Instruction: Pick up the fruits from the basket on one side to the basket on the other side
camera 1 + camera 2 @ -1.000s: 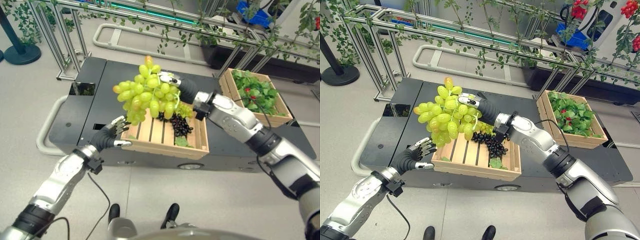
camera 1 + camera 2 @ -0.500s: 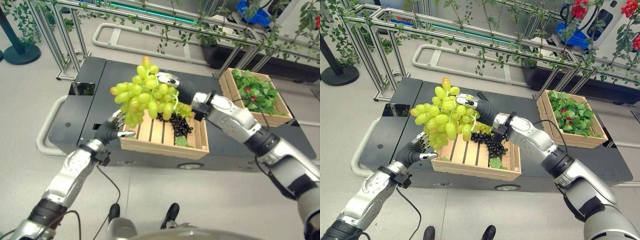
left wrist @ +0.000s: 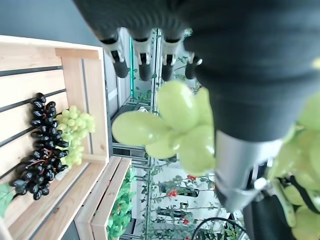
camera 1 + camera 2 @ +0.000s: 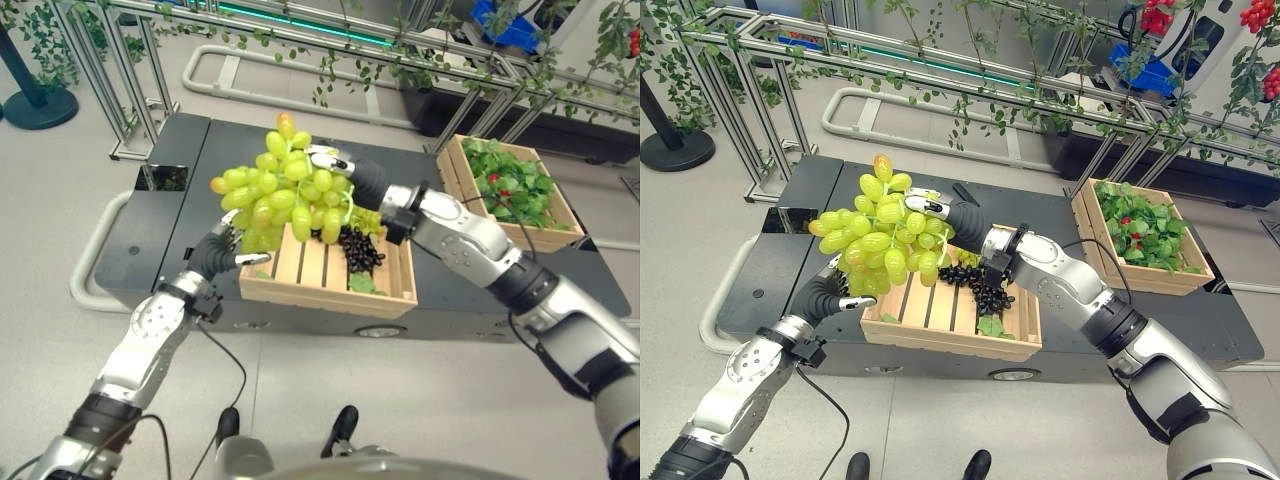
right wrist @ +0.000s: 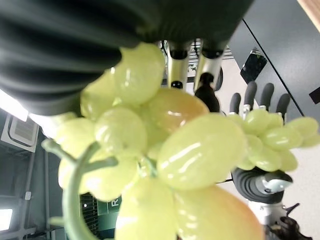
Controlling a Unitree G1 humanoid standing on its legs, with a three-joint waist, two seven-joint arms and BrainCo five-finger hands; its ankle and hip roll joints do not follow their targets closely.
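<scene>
Lifting grapes clear of the crate, the right hand gripped them (left hand, fingers relaxed, waited beside them).

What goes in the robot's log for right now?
right hand: holding green grapes above crate | left hand: open beside bunch | black grapes: in crate

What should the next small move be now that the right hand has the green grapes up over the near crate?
Probably bring the left hand up under the green grape bunch to take it. The right hand holds the bunch in the air above the slatted crate's left end, and the left hand sits open just beside its hanging tip. Black grapes stay in the crate.
</scene>
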